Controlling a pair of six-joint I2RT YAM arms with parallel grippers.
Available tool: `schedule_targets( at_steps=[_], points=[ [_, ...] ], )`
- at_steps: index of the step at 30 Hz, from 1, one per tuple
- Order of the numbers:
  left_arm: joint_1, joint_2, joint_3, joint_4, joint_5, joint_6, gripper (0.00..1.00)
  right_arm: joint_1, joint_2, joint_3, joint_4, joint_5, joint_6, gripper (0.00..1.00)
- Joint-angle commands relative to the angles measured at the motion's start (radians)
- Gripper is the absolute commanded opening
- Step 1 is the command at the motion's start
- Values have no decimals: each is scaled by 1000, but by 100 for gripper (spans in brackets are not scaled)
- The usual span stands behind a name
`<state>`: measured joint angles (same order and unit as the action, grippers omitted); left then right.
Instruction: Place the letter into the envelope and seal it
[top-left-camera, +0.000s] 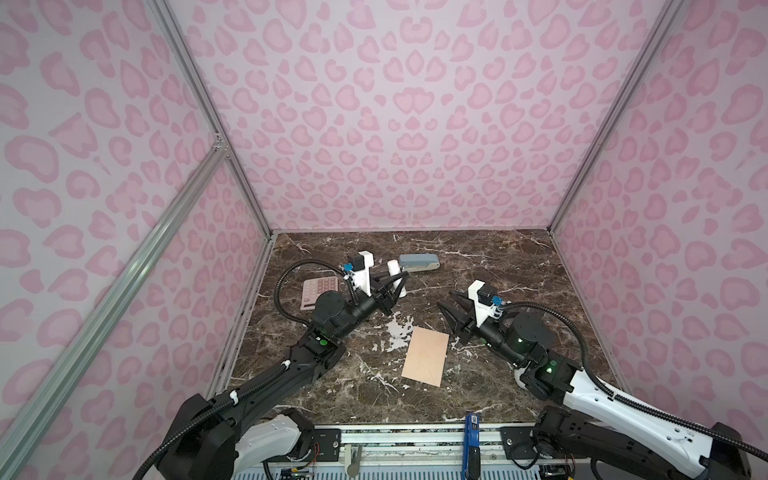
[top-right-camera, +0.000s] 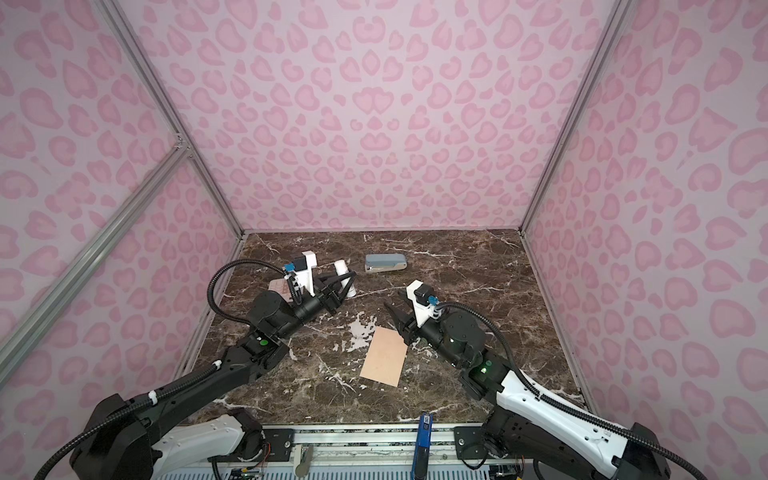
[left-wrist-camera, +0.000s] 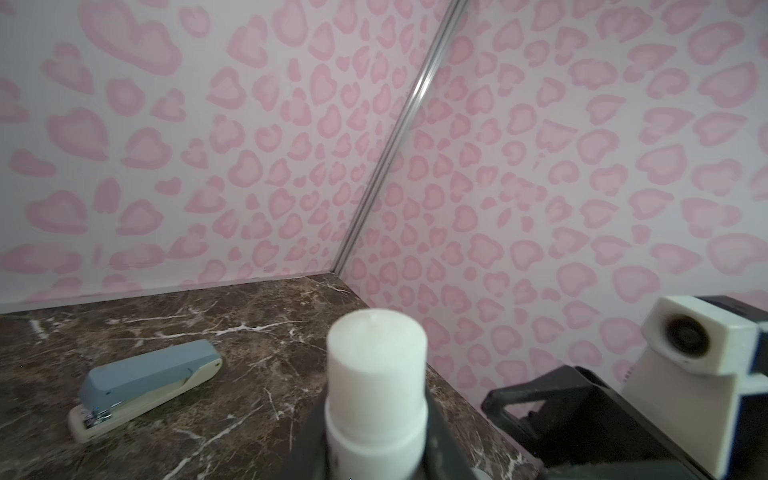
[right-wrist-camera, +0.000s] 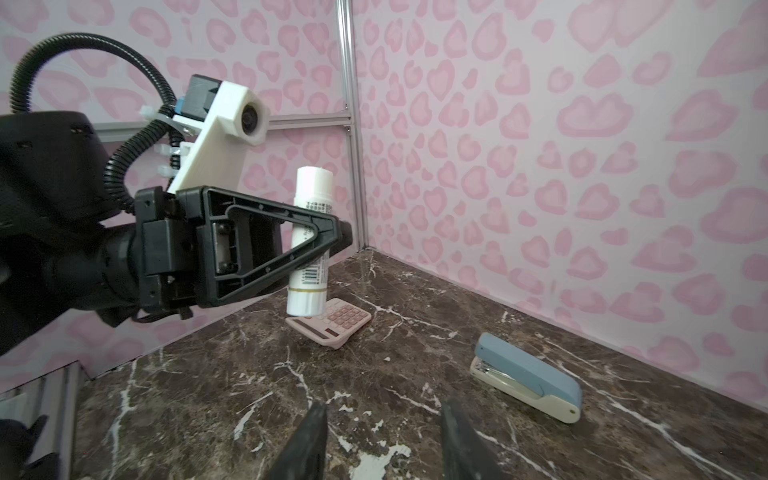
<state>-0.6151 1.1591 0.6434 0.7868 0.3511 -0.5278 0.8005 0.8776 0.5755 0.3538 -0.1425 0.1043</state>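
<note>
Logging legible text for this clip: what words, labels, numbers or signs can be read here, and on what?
No text is readable.
On the glue stick: barcode and small print, too blurred to read.
On the calculator: key markings too small to read.
On the envelope and the stapler: no print visible.

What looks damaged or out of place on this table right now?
The brown marble-patterned tabletop has white scraped patches right beside the flat peach paper envelope, as if the surface layer has chipped away. Nothing looks spilled or toppled.
</note>
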Motion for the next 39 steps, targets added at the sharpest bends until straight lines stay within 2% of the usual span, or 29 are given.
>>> schedule_targets(
  at_steps=[1, 5, 9, 23, 39],
  points=[
    [19, 34, 23, 178, 275, -65, 4, -29, 31, -4, 53, -243, 111, 45],
    [37, 80, 24, 303, 400, -136, 4, -48, 77, -8, 144, -341, 193, 45],
    [38, 110, 25, 355, 444, -168, 4, -53, 110, -2, 214, -401, 241, 46],
    [37, 125, 12, 392, 460, -189, 4, -53, 197, 52, 266, -476, 270, 44],
    [25, 135, 18, 394, 461, -187, 4, -51, 255, 81, 316, -496, 292, 40]
  ],
)
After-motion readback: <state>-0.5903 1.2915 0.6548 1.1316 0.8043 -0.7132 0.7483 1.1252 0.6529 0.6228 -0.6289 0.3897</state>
